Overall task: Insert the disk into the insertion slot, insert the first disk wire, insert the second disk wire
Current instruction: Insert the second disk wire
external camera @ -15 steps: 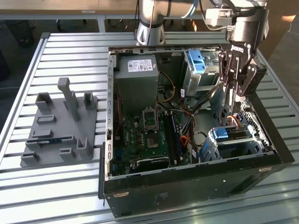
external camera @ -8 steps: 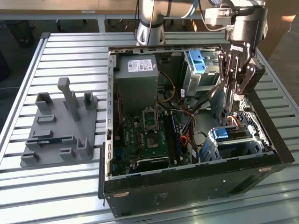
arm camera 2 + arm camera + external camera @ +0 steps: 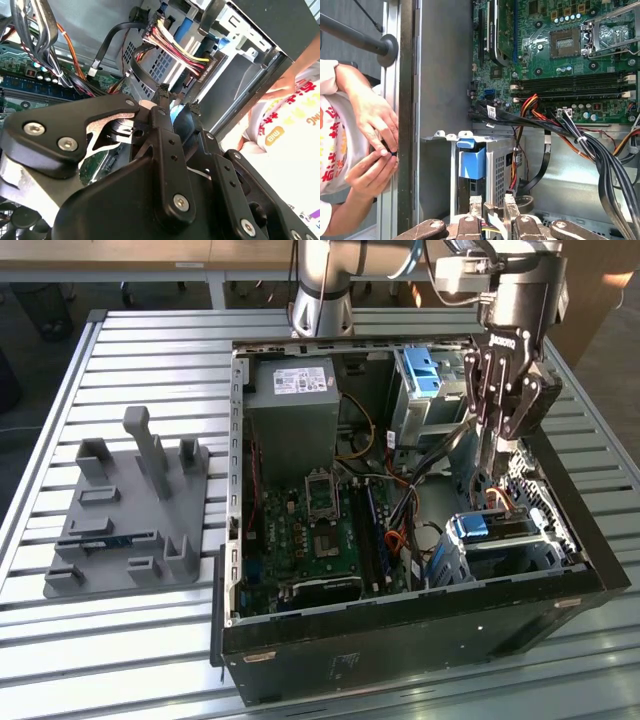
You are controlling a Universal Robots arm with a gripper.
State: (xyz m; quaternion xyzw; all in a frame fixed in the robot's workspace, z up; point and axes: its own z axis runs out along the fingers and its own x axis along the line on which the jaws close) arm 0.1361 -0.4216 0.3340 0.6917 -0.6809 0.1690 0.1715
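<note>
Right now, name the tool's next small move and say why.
Probably a short, slow descent straight down. The disk already sits in the insertion slot, blue tab showing, and the tool hangs just above it, close among loose wires, so only a small careful drop seems warranted.

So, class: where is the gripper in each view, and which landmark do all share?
Exterior view: gripper above the insertion slot, exterior view's right.
First wrist view: gripper near the blue tab.
Second wrist view: gripper facing the coloured wires.
Shared: the green motherboard.
</note>
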